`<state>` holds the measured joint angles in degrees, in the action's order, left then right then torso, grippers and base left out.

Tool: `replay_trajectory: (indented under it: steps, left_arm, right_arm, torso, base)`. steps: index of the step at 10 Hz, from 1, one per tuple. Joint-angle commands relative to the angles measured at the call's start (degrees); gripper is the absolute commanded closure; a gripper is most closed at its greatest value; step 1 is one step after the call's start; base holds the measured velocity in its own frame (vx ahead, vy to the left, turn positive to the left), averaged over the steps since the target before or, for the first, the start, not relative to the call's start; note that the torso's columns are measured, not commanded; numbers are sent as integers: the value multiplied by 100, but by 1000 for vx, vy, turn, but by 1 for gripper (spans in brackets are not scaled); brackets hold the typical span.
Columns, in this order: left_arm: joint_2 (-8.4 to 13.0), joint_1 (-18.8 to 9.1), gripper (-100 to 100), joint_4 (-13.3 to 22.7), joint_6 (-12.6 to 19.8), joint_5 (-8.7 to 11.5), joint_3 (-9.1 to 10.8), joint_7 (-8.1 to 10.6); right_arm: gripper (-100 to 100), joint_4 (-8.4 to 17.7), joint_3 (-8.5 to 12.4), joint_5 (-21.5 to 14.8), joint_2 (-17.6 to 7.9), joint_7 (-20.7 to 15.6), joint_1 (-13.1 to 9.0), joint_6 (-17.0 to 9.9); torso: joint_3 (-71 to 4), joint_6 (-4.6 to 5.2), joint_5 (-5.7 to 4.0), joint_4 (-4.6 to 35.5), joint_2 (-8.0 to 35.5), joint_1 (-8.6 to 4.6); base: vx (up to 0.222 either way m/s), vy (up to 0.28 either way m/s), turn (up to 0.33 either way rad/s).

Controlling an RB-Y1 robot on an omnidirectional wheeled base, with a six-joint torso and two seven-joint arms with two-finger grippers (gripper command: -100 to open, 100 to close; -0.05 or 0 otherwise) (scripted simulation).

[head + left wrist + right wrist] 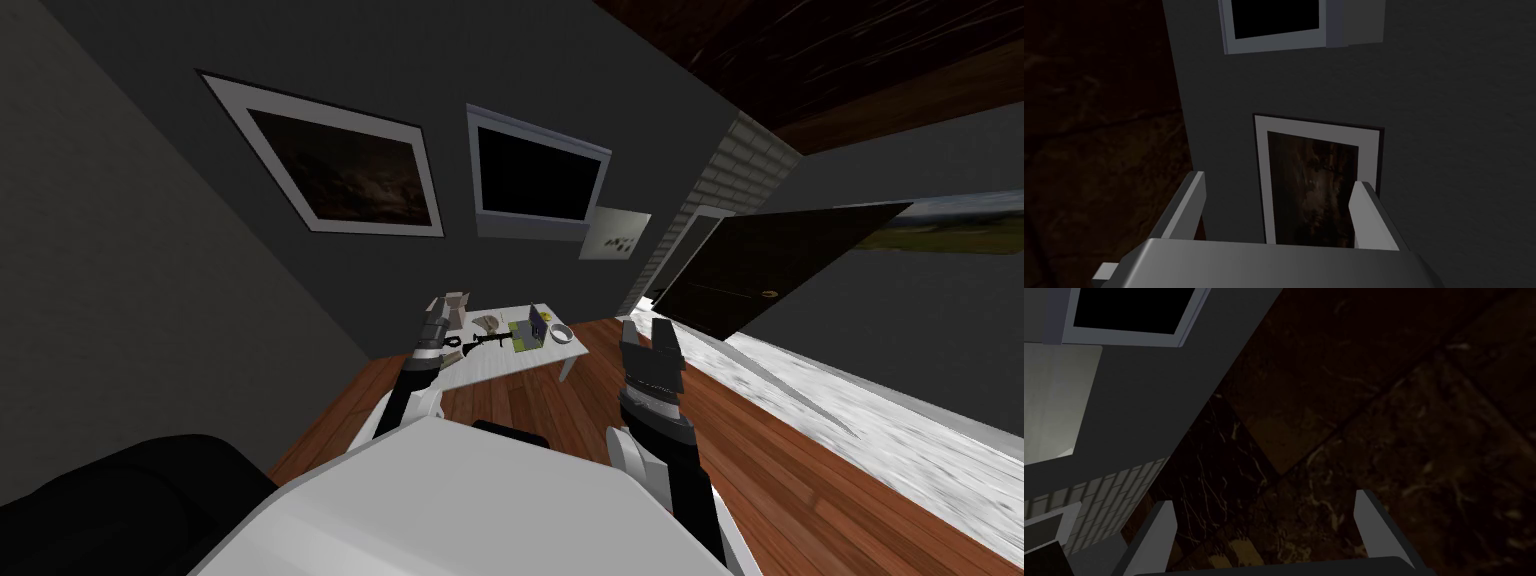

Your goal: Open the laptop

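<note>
The laptop (536,327) sits on a green mat (521,343) toward the right end of the white worktop (500,362), with a pale bowl (560,333) just beside it on the right and a black object (483,341) on its other side; it is too small to tell how far its lid is raised. The left pincer (438,318) is held up by the worktop's left end, well apart from the laptop, its fingers (1191,205) spread with nothing between them. The right pincer (646,335) is raised to the right of the worktop above the wooden floor (560,410), likewise spread and empty.
</note>
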<state>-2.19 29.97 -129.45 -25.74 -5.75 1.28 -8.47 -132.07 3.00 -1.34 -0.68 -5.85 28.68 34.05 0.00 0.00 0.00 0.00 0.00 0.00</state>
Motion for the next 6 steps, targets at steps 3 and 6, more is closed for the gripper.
replay_trajectory:
  steps: [3,6]
  left_arm:
    - [0,0,0,-1,0,0,0,0]
    - [0,0,0,-1,0,0,0,0]
  right_arm:
    - [0,-1,0,0,0,0,0,0]
    - [0,-1,0,0,0,0,0,0]
  torso:
    - [-2014,0,0,1006,1003,0]
    - [-4536,0,0,2268,2269,0]
  base:
    - [0,0,0]
    - [0,0,0]
